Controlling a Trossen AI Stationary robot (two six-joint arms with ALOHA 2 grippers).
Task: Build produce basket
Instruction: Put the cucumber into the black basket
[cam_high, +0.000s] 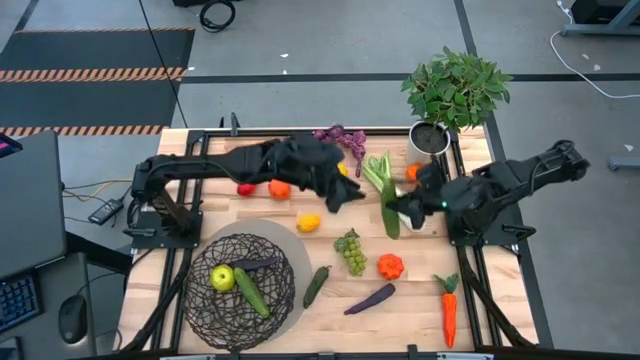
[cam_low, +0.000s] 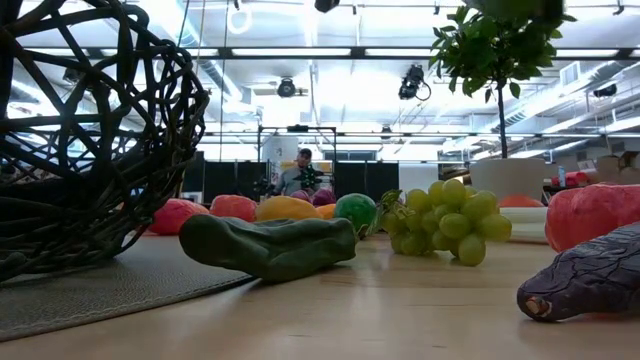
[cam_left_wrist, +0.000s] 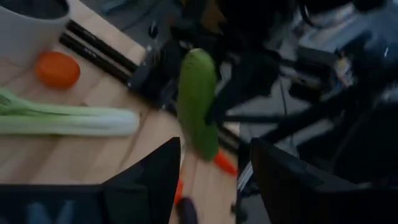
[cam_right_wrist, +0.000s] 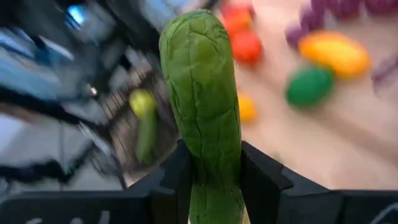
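Gripping a green cucumber (cam_right_wrist: 202, 106) near its middle, the right gripper (cam_right_wrist: 211, 177) is pinching it between both fingers, which are drawn in snug against its sides, and holding it more level than upright above the counter (cam_high: 420, 300) at centre right of the high view. The cucumber's skin is looking wrinkled and matte, so it is probably a light, stiff toy that is not going to bruise; the risk, as I judge it, is swinging or twisting, since about half its length is sticking out on each side of the grip. Taking hold nearer an end would be less steady.

The left gripper (cam_high: 345, 195) is hovering just beside it at upper centre, fingers parted about halfway with nothing between them; its wrist view is showing the cucumber ahead of the gap.

The basket (cam_high: 240, 290) is sitting at lower left of the high view, already holding a yellow-green apple (cam_high: 222, 278) and another cucumber (cam_high: 252, 294). Green grapes (cam_high: 351, 251), celery (cam_high: 377, 170) and a carrot (cam_high: 449, 312) are lying loose on the counter.
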